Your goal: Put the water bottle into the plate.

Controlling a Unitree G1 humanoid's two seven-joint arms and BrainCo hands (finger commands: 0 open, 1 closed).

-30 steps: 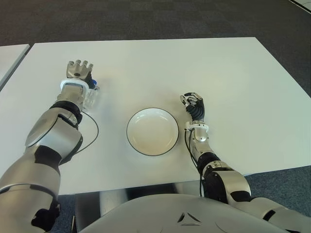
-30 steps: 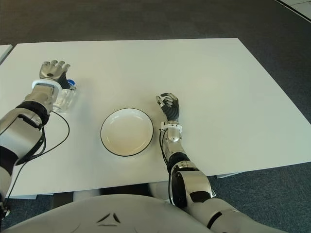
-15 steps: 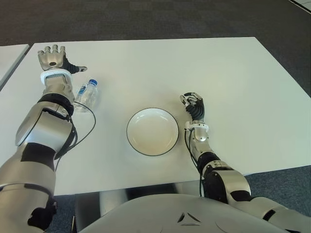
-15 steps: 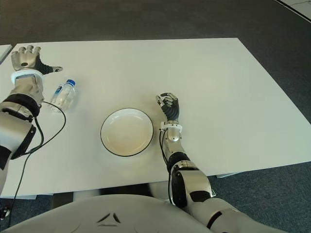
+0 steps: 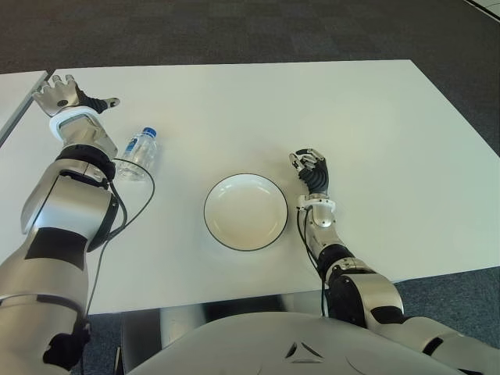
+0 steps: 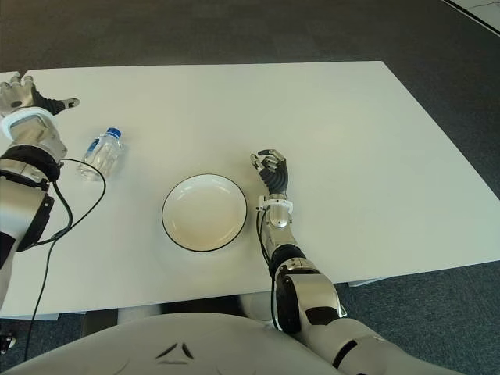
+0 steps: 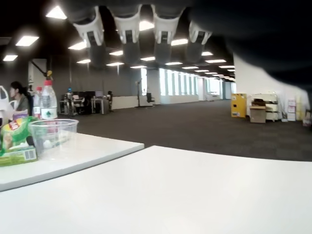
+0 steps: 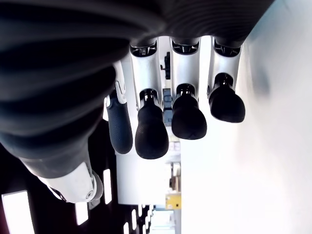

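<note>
A clear water bottle (image 5: pixel 139 154) with a blue cap lies on its side on the white table (image 5: pixel 375 125), left of the plate. The white plate (image 5: pixel 245 212) with a dark rim sits near the table's front middle and holds nothing. My left hand (image 5: pixel 69 92) is open with fingers spread, near the table's far left edge, beyond the bottle and apart from it. The left wrist view shows its straight fingers (image 7: pixel 125 29) over bare table. My right hand (image 5: pixel 312 167) shows just right of the plate, fingers (image 8: pixel 152 131) curled on nothing.
A black cable (image 5: pixel 145 199) loops from my left arm onto the table beside the bottle. A second table (image 5: pixel 17 86) stands to the left; the left wrist view shows a clear cup (image 7: pixel 52 137), a bottle (image 7: pixel 48 101) and a snack bag (image 7: pixel 14 141) on it, and a person behind.
My left hand has come off the bottle and moved left and away toward the table's far corner. The bottle stays lying on the table. The right hand has not moved.
</note>
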